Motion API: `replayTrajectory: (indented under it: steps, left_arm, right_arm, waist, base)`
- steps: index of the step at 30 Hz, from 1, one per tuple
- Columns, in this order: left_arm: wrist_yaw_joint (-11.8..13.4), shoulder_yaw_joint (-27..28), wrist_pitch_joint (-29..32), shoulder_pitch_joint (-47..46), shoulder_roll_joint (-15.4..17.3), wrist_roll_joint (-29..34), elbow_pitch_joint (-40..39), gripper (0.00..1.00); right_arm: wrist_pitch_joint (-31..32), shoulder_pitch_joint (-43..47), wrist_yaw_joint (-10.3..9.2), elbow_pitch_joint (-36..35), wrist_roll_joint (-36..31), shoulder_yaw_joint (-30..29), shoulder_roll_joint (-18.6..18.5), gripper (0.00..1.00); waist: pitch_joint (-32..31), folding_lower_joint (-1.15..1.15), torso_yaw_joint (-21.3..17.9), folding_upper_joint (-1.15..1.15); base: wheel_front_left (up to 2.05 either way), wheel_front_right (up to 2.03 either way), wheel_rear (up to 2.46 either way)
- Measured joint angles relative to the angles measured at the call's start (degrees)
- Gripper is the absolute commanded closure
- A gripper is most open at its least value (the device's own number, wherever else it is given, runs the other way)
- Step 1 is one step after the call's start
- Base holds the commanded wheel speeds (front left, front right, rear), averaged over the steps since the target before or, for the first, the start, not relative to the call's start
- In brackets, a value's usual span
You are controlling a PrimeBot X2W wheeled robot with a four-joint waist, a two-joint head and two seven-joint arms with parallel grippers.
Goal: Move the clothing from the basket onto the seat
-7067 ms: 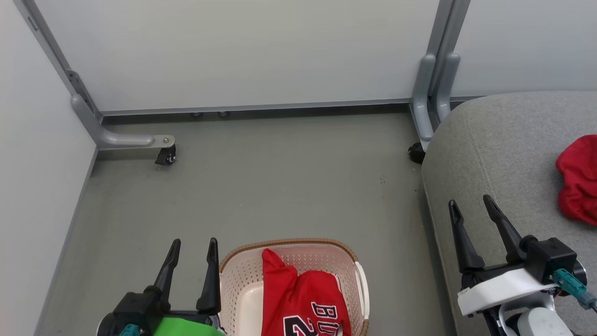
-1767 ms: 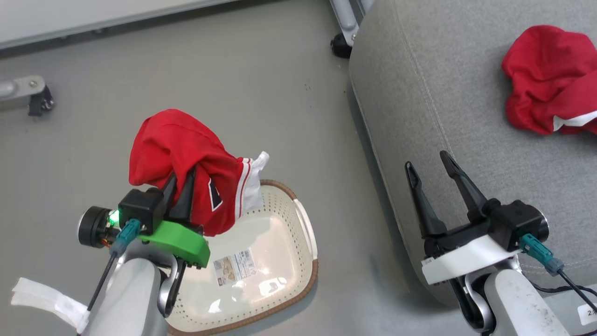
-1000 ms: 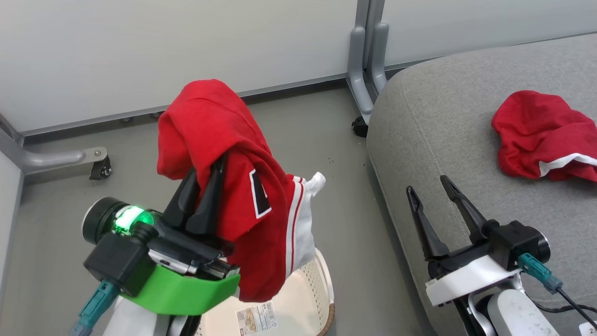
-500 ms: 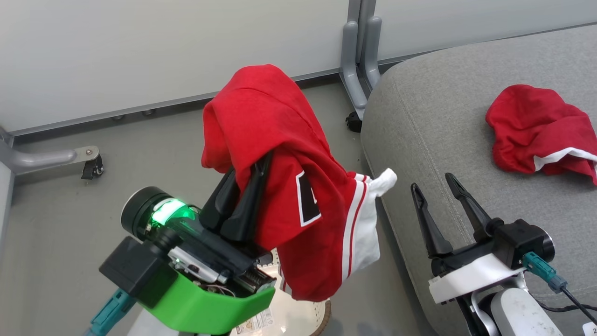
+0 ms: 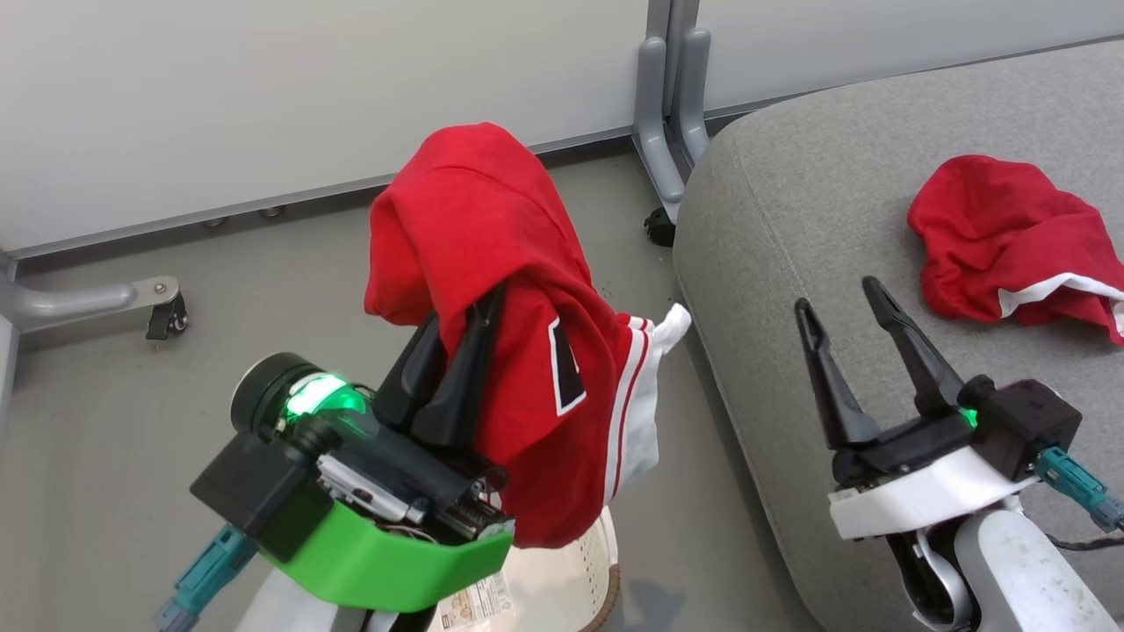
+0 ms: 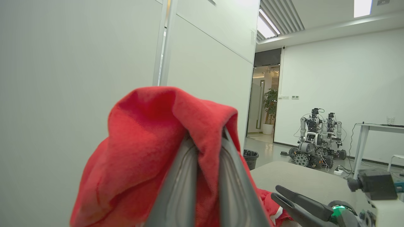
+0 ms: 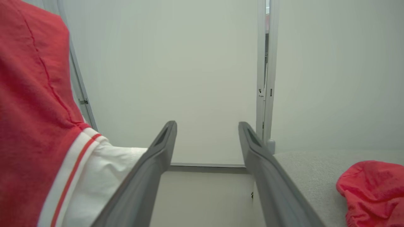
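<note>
Above the basket, off its seat-side edge, the red jersey hangs from the left gripper. Its fingers are clamped together on a fold, and cloth drapes over the tips. The grip looks high, probably so the white-trimmed hem clears the basket rim and the seat edge. The red shorts lie crumpled on the grey seat, well apart from the jersey. The right gripper hovers over the seat's near edge, fingers apart, holding nothing. Count: two garments, one carried and one placed; one basket, with only its paper label seen inside; two grippers. The jersey drop remains.
</note>
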Motion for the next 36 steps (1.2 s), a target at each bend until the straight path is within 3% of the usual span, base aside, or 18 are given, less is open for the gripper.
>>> replayTrajectory:
  steps: [5, 9, 14, 18, 26, 32, 36]
  left_arm:
    - [0.00, -0.79, 0.01, 0.01, 0.65, 0.40, 0.73, 1.00]
    - [0.00, -1.36, 0.01, -0.01, 1.11, 0.42, 1.01, 1.00]
    - [0.00, -3.30, 0.01, -0.18, 2.09, 0.22, 1.34, 1.00]
    - [0.00, -4.94, 0.01, -1.45, 2.88, 0.09, 1.40, 1.00]
    - [0.00, -8.61, 0.01, -2.66, 3.28, -0.60, 1.22, 1.00]
    - [0.00, -10.79, 0.01, -3.73, 3.86, -1.40, 0.34, 1.00]
    - [0.00, -11.68, 0.01, -4.05, 4.22, -1.45, 0.22, 1.00]
  right_arm:
    - [-0.01, -1.74, 0.00, -4.41, 3.55, 8.72, -4.60, 0.00]
    - [0.00, -4.52, -0.01, -7.00, 5.45, 17.70, -10.45, 0.00]
    - [0.00, -10.88, 0.01, -7.64, 5.91, 30.72, -19.24, 0.00]
    - [-0.01, -16.24, 0.00, -5.94, 7.97, 36.50, -23.36, 0.00]
    - [-0.01, -25.19, 0.00, -3.41, 10.81, 43.01, -27.00, 0.00]
    - [0.00, -31.43, 0.01, -0.89, 13.49, 53.48, -29.14, 0.00]
    - [0.00, -35.04, 0.00, 0.01, 14.03, 56.84, -29.04, 0.00]
  waist:
    - [0.08, 0.00, 0.06, 0.00]
    - [0.16, 0.00, 0.10, 0.00]
    - [0.30, 0.00, 0.23, 0.00]
    - [0.53, 0.00, 0.52, 0.00]
    - [1.11, 0.00, 1.75, 0.00]
    - [1.63, 0.00, 2.68, 0.00]
    - [1.95, 0.00, 3.04, 0.00]
  base:
    - [0.00, 0.00, 0.00]
    - [0.00, 0.00, 0.00]
    - [0.00, 0.00, 0.00]
    - [0.00, 0.00, 0.00]
    - [0.00, 0.00, 0.00]
    - [0.00, 0.00, 0.00]
    - [0.00, 0.00, 0.00]
